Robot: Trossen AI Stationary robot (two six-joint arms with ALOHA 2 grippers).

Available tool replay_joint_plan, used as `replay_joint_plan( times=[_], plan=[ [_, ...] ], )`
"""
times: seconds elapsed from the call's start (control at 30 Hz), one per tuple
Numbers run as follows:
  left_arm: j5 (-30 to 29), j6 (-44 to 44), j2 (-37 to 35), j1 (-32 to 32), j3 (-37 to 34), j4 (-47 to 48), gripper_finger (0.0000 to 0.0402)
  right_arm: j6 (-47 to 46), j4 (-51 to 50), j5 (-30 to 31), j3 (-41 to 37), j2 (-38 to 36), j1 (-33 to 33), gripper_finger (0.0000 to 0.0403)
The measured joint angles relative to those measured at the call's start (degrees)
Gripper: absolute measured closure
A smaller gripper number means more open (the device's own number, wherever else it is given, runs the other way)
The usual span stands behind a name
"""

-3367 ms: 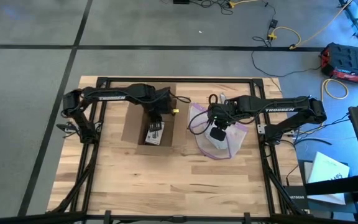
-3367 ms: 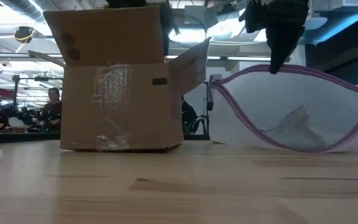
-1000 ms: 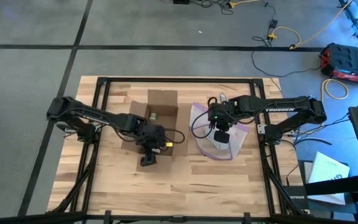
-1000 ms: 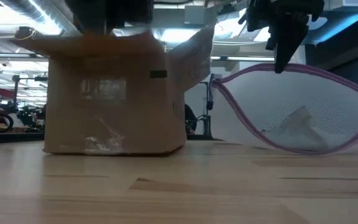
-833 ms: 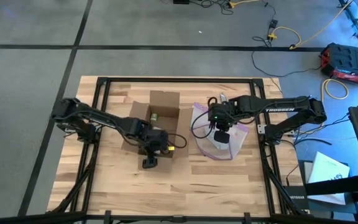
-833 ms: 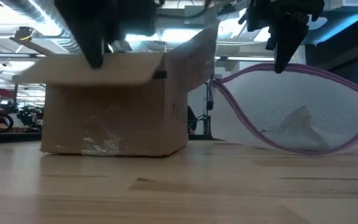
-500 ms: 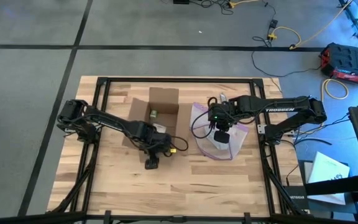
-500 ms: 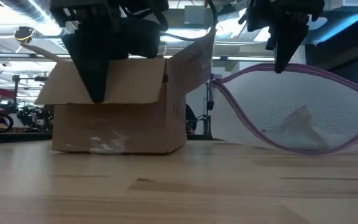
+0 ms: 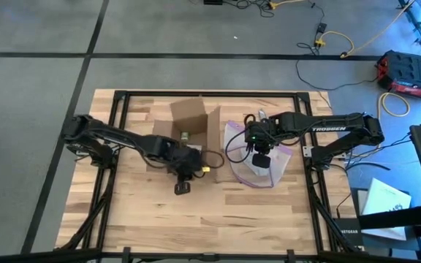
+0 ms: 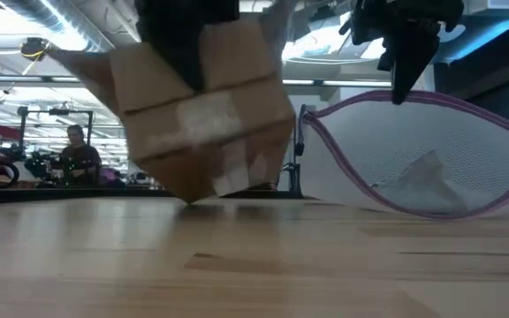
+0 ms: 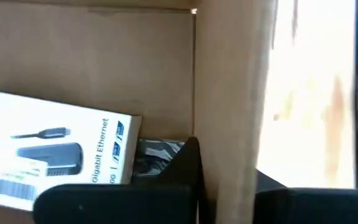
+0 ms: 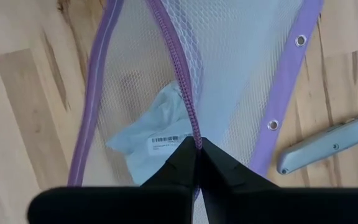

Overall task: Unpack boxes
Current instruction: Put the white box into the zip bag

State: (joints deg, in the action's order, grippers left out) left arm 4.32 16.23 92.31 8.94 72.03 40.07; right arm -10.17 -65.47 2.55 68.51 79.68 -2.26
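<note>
The brown cardboard box (image 9: 188, 117) stands open left of the table's middle. In the low view the box (image 10: 210, 115) is tipped, with only a low corner (image 10: 188, 198) on the table. My left gripper (image 9: 188, 152) is shut on its near wall. Inside lies a white packet (image 11: 55, 155) printed "Gigabit Ethernet". My right gripper (image 9: 258, 155) hangs right of the box, shut on the purple zip edge of a clear mesh bag (image 10: 431, 150). A pale labelled packet (image 12: 157, 140) lies in the bag. My left gripper has one finger (image 11: 188, 163) inside the box and one outside, with the near wall (image 11: 232, 124) between them. It comes slanting down from the table's left. The box hangs tilted in this hold, one low corner on the table. My right gripper pinches the bag's purple zip edge (image 12: 194, 127) between its two fingertips from above, pointing down. The edge is held up in an arch, and the bag's bottom rests on the table.
A grey utility knife (image 12: 328, 143) lies on the wood beside the bag. The box's right flap (image 9: 214, 124) stands up close to the bag. The table's near half (image 9: 210, 219) is bare wood. A person (image 10: 76, 146) shows in the room behind.
My left gripper has gone a little toward the table's near edge and taken hold of the box's near wall. The box, which stood flat on the table, has tipped up and turned, and only a low corner stays down. The right arm and the bag have kept still.
</note>
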Motion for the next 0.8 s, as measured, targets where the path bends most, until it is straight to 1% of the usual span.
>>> replay_joint_plan(
  times=[0.17,0.3,0.5,0.57,0.6,0.8],
  plan=[
    [-7.66,1.60,-4.84,-0.61,-0.39,-0.06,0.0400,2.26,-2.14,1.31,0.00,0.00,-0.02,0.0403],
    [-8.76,1.83,-7.89,-1.73,-0.37,-3.62,0.0400,3.19,-3.64,1.52,0.00,0.00,-0.02,0.0403],
    [-10.96,1.31,-9.18,-2.76,-0.69,-10.44,0.0401,4.62,-3.73,1.96,0.00,0.00,-0.02,0.0403],
    [-12.38,1.29,-9.67,-2.76,-3.70,-17.00,0.0401,4.68,-3.72,1.96,0.00,0.00,-0.02,0.0403],
    [-12.85,1.62,-10.33,-2.76,-6.29,-21.10,0.0401,4.68,-3.73,1.96,0.00,0.00,-0.02,0.0403],
    [-13.79,8.77,-15.77,-2.72,-24.11,-49.91,0.0401,5.05,-4.31,2.21,0.00,-0.46,-0.02,0.0403]
  ],
)
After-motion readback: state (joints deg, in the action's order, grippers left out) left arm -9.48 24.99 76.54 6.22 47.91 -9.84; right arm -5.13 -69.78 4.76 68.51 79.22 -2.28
